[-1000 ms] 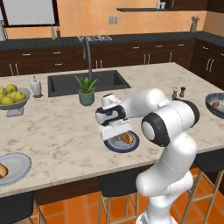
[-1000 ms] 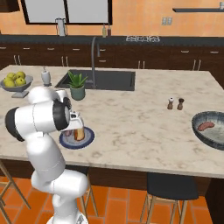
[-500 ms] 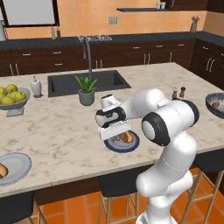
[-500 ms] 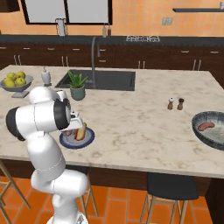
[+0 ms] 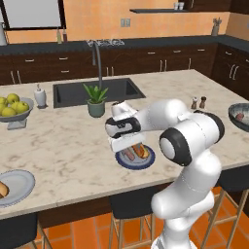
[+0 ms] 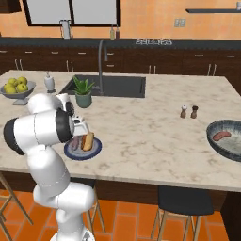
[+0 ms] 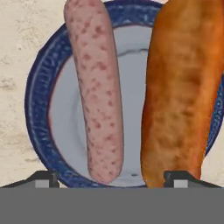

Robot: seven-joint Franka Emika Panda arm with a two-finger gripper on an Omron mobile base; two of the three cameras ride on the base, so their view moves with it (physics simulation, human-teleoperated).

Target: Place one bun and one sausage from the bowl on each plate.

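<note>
Gripper (image 7: pixel 112 177) poised low over the near plate (image 7: pixel 61 131), its two finger tips spread wide with nothing clasped between them; the hand view shows one tip outside the sausage (image 7: pixel 97 92) and the other at the foot of the bun (image 7: pixel 179 96), so that both foods lie free on the plate. Sausage and bun rest lengthwise and parallel, just beside each other, the sausage on the pale centre and the bun reaching across the blue rim on one side; this pairing is what the task asks of one plate, and the spread jaws suggest, as a judgement, a finished set-down rather than a grasp. In the left base view the same plate (image 5: pixel 125 162) sits close to the front edge of the island counter (image 5: pixel 68 146), partly hidden by the hand. The second plate (image 5: pixel 22 182) lies well apart at the counter's front left corner, carrying what appears to be a bun (image 5: pixel 3 189) cut by the frame edge; whether a sausage accompanies it cannot be told. The bowl (image 6: pixel 226 147) stands at the far right edge of the counter with one sausage (image 6: pixel 221 136) in it. Bare counter lies between the near plate and the bowl; salt and pepper shakers (image 6: pixel 188 112) stand toward the back, off the front strip. A potted plant (image 5: pixel 96 101) and the sink (image 5: pixel 97 91) lie behind the hand, and a fruit bowl (image 5: pixel 12 111) at the left edge, so a straight lift appears the clearest withdrawal.
</note>
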